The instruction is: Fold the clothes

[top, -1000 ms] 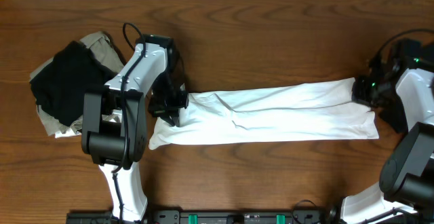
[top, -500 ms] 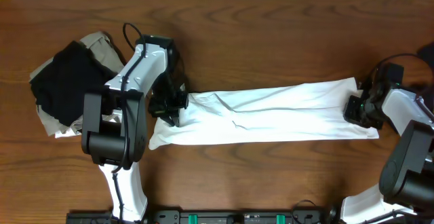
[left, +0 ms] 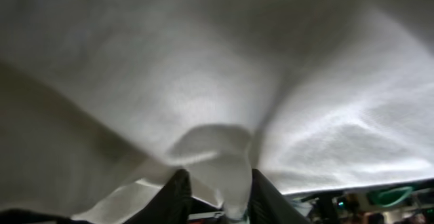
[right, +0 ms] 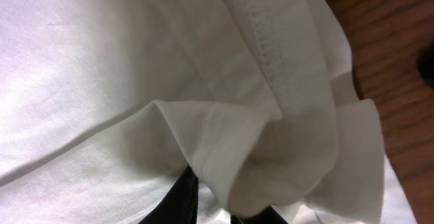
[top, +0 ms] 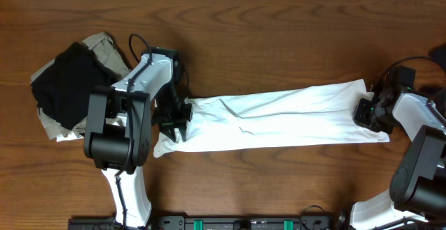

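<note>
While outstretched across table point(top: 279, 35), white T-shirt point(top: 279, 122).

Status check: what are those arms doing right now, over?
Right gripper pinches one end of white T-shirt. Left gripper straddles a fold at other end, grip unclear. Shirt lies stretched along table. Black-and-khaki pile aside, nothing blocking.

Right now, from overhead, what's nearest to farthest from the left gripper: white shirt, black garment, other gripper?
1. White shirt, at the left gripper's fingers.
2. Black garment, on the pile at the left.
3. Right gripper, at the shirt's far end.
</note>
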